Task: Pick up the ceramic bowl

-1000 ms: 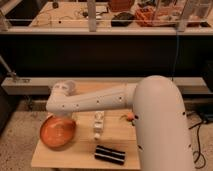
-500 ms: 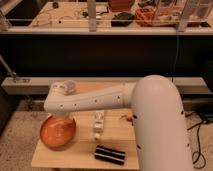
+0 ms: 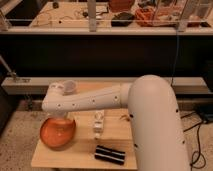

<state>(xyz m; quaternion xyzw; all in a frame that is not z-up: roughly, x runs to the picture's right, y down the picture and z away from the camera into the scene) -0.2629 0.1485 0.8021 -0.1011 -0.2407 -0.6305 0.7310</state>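
Observation:
The ceramic bowl is wide, shallow and orange-red. It sits at the left end of the small wooden table, with its left rim reaching past the table's edge. My white arm reaches leftward from the right across the table. My gripper points down at the bowl's far rim and is mostly hidden by the wrist. Whether it touches the bowl does not show.
A small translucent white cup stands behind the wrist at the table's back left. A small white object lies at mid-table. A black ribbed object lies near the front edge. A dark shelf unit stands behind.
The wrist has shifted slightly left. The bowl has hardly moved.

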